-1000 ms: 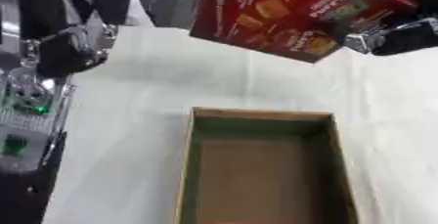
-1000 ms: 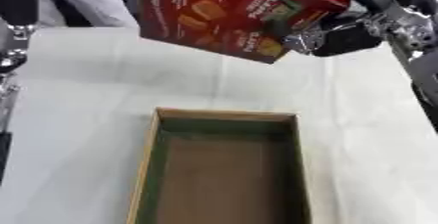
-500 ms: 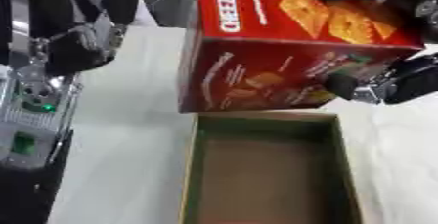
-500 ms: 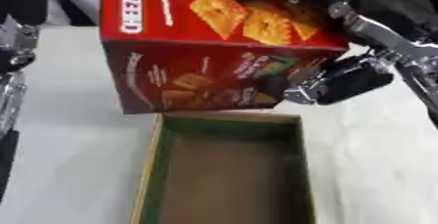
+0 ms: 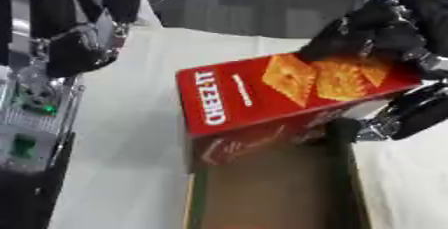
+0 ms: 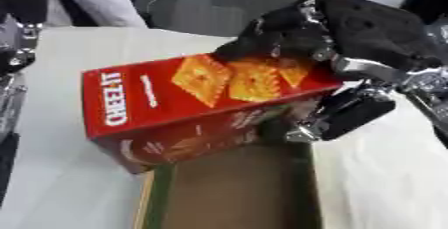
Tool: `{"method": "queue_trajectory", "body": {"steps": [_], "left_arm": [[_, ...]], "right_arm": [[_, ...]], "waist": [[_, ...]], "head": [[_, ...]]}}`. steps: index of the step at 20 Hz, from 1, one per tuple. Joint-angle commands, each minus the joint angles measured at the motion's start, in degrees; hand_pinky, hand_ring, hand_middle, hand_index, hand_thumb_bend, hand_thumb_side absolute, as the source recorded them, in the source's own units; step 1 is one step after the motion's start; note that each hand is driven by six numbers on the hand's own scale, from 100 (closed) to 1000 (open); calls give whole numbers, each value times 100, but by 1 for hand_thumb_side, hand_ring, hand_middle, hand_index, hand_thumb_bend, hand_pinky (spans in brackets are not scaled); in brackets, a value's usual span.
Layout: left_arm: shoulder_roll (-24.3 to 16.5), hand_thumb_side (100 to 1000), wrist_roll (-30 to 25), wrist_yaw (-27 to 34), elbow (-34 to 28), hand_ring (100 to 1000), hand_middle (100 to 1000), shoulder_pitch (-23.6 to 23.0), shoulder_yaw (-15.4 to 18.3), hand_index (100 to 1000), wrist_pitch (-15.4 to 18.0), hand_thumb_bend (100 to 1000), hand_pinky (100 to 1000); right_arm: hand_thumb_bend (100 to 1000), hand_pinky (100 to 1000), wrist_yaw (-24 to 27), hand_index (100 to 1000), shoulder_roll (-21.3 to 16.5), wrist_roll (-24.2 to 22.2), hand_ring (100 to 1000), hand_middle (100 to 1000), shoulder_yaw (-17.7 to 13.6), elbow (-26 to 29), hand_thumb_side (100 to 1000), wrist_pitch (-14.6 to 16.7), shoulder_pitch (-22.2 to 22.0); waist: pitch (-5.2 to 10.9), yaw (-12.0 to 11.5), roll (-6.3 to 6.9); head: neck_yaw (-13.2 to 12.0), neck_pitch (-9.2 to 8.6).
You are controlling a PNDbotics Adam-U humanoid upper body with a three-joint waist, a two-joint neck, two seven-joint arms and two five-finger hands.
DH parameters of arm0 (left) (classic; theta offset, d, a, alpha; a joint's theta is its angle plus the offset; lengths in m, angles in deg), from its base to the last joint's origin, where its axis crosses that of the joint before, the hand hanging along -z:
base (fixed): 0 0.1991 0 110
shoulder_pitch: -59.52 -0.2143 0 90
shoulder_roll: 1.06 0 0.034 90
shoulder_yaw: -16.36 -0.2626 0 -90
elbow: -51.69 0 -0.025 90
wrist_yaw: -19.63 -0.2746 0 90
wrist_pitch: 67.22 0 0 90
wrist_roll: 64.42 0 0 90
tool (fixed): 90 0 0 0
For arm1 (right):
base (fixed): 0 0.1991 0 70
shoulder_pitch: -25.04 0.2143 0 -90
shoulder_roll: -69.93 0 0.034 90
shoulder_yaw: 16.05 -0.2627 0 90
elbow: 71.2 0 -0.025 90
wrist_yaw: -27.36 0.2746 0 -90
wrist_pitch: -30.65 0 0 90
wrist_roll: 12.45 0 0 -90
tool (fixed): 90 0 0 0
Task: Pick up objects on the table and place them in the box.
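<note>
Now the right hand grips a red Cheez-It carton at its right end: dark fingers curl over the top face, thumb pressed against the lower side. Carton is tilted, left end lower, printed cracker face up, brand lettering running along its left end. It hangs over the far edge of the box, its lower left corner just past the box's far left rim; whether it touches the rim cannot be told.

Box: open, brownish inside with green-edged walls, sitting on the white-covered worktop toward the near edge. Nothing visible inside the part that shows.

Left hand: at upper left, dark fingers pointing up and roughly straight, holding nothing, well apart from carton and box.

Left margin: the left wrist and forearm, with green-lit electronics.
</note>
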State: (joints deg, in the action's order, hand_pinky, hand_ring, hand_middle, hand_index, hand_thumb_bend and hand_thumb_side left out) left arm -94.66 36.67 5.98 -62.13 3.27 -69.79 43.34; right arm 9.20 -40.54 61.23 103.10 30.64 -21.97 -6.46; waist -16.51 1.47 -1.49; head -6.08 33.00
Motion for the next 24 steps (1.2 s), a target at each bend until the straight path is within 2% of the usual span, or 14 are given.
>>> {"method": "queue_trajectory", "body": {"steps": [1,11,14,16,17,18,19,20,21,22,23,24], "left_arm": [[-100,556,4,20,-77,795,858,41,41,854,-16,354,796],[-92,559,3,32,-77,795,858,38,43,853,-18,350,796],[-91,559,12,33,-77,799,858,40,48,853,-21,351,796],[-89,559,16,32,-77,796,858,43,49,853,-24,350,795],[-87,561,17,32,-77,796,858,43,49,852,-25,349,794],[-84,562,18,31,-77,796,858,44,49,852,-27,350,794],[-82,563,19,30,-77,796,858,45,50,852,-28,351,793],[-80,563,20,28,-77,796,858,47,49,852,-29,351,793],[-78,565,22,26,-77,796,858,50,49,852,-30,350,794],[-77,565,24,25,-77,796,858,53,49,852,-31,350,794],[-74,566,24,23,-77,796,858,53,48,851,-33,349,793],[-71,566,24,22,-77,796,858,53,47,851,-36,348,793]], "right_arm": [[237,100,140,564,-146,-115,280,468,-22,70,100,55,64],[236,100,456,573,-212,-435,286,474,113,10,100,253,-65],[224,100,458,586,-222,-487,327,492,85,-22,100,408,-103],[159,100,445,628,-222,-459,401,532,59,-43,100,563,-128],[102,136,429,676,-221,-443,466,584,50,-53,175,648,-142],[100,164,394,694,-222,-451,486,605,44,-69,210,726,-156],[100,279,334,757,-230,-505,569,685,48,-91,329,802,-175],[100,264,288,749,-231,-570,558,676,49,-122,317,863,-195],[100,437,245,838,-237,-670,691,772,65,-158,462,921,-220],[100,494,223,864,-234,-784,732,796,73,-196,503,968,-240],[100,600,200,899,-237,-931,787,829,86,-236,581,1004,-260],[100,635,201,906,-230,-1076,801,836,88,-271,604,1033,-275]], "waist": [[145,6,26],[109,12,32],[100,3,40],[93,-1,45],[89,-3,48],[87,-4,51],[83,-3,53],[79,-3,55],[74,-2,56],[71,-2,57],[66,-2,56],[63,-2,58]], "head": [[33,18],[60,73],[59,77],[60,75],[59,73],[59,70],[54,59],[51,51],[46,38],[43,31],[38,22],[33,14]]}}
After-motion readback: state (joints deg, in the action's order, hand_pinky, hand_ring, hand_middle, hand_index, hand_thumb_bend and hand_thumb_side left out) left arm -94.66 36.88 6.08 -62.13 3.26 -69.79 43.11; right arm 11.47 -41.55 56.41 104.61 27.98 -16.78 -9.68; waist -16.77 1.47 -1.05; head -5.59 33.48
